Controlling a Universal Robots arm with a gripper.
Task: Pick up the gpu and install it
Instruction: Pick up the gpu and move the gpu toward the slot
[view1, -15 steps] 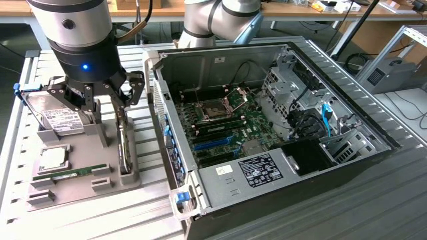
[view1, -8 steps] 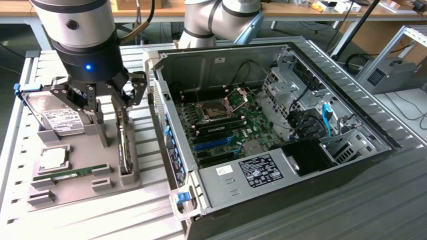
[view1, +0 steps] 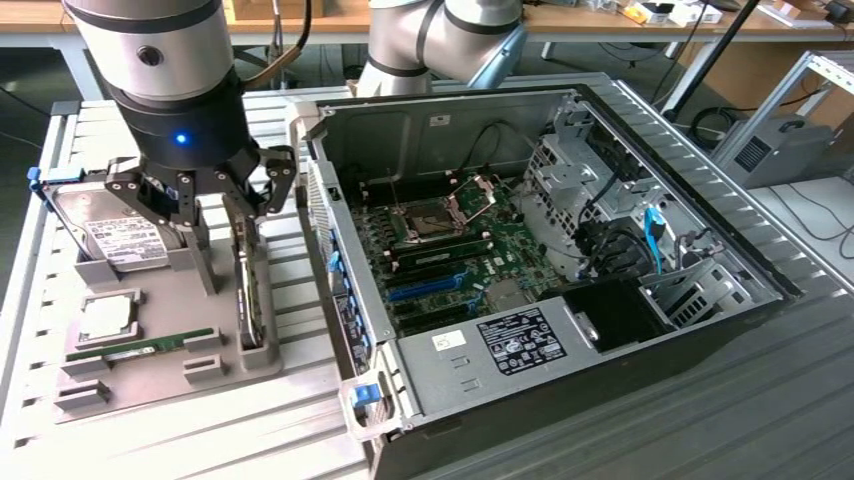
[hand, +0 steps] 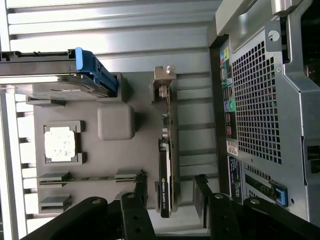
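Even, cool indoor light washed the ribbed desk (view1: 174, 440), casting soft shadows under the arm (view1: 154, 60) (its blue lamp (view1: 183, 139) glowing); the open computer case (view1: 441, 110) lay dim inside, and the pale chip (hand: 61, 144) glared white in the wrist view.

Slatted alu table (view1: 747, 400) (hand: 125, 30) is carrying 2 items: grey parts tray (view1: 174, 300) (hand: 100, 160) sitting twd exterior view's left, open PC case (view1: 387, 130) (hand: 260, 100) lying just beside it, twd the right
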